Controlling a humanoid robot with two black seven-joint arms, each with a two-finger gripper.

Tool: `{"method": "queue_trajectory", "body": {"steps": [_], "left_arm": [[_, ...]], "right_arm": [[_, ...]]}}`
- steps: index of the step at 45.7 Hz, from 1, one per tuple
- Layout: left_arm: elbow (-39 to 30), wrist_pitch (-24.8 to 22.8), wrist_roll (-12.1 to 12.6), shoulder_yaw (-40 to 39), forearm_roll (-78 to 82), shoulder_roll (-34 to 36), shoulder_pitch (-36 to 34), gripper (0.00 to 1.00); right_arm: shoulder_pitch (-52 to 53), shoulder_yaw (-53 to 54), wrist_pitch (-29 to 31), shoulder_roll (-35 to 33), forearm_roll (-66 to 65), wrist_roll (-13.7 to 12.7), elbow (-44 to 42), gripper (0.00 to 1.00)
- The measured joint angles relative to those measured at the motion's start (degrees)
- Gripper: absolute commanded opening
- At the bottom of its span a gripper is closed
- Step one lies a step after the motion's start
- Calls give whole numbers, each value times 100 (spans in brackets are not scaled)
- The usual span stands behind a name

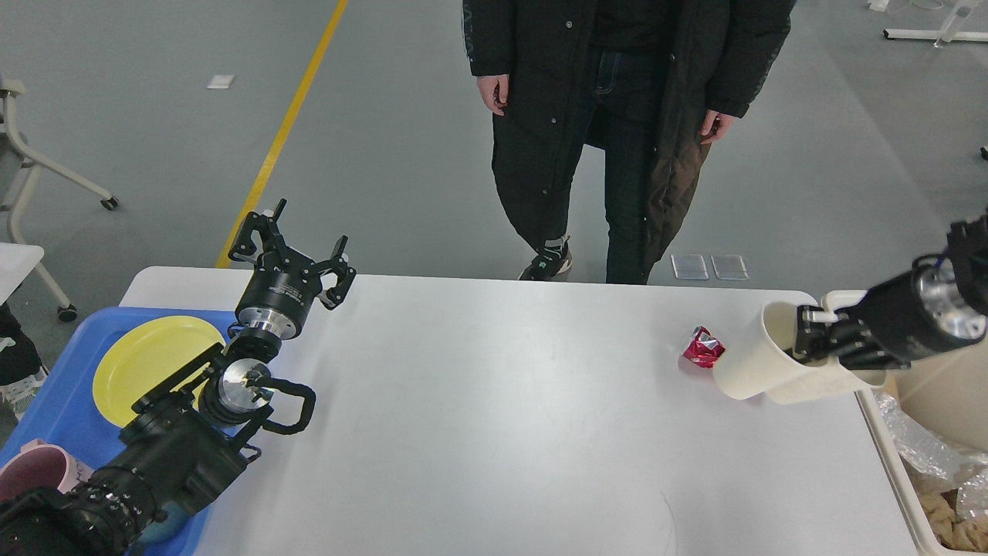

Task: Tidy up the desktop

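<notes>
right gripper clamps paper cups at 3 o'clock, likely binning them; left gripper idles with jaws spread.
</notes>
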Motion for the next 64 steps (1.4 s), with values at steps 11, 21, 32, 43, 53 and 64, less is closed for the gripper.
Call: {"method": "queue_trajectory", "body": {"steps": [11, 21, 32, 43, 53, 64], "left_arm": [[0, 0, 0, 0, 0, -7, 0, 96], [0, 0, 0, 0, 0, -10, 0, 96], [0, 0, 0, 0, 0, -5, 0, 96], [0, 0, -1, 0, 0, 0, 0, 96], [0, 0, -1, 0, 0, -2, 0, 96], [0, 0, -1, 0, 0, -5, 0, 96]], "right_arm": [[656, 200, 53, 536, 6, -75, 263, 0], [-1156, -371, -1823, 404, 3, -158, -828, 0], [-3727, -384, -2822, 34, 209, -153, -3157, 0], [-6504, -36, -4003, 478, 1910, -423, -5518, 0], [-8188, 11, -4425, 1356, 3312, -814, -7523, 0], [-8361, 5, -4415, 1488, 3433, -949, -7705, 100]]}}
